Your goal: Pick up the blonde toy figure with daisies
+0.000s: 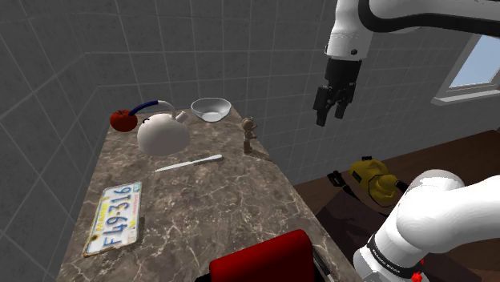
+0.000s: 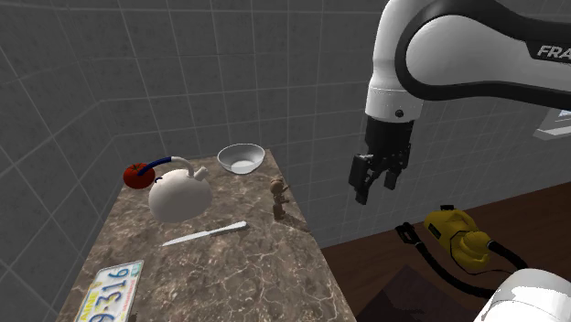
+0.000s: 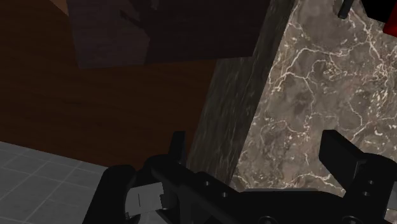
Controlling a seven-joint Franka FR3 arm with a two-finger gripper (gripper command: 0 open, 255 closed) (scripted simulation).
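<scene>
While gripper (image 1: pixel 330 117) hangs beside counter (image 1: pixel 228 212), jaws gape wide, prob. w/ nothing held.

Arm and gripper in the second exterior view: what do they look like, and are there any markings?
The arm has smooth, rounded white shells with dark bands at the joints. Part of some grey lettering, reading "FRA", runs along it. The gripper is all black and blocky, with two short fingers.
</scene>
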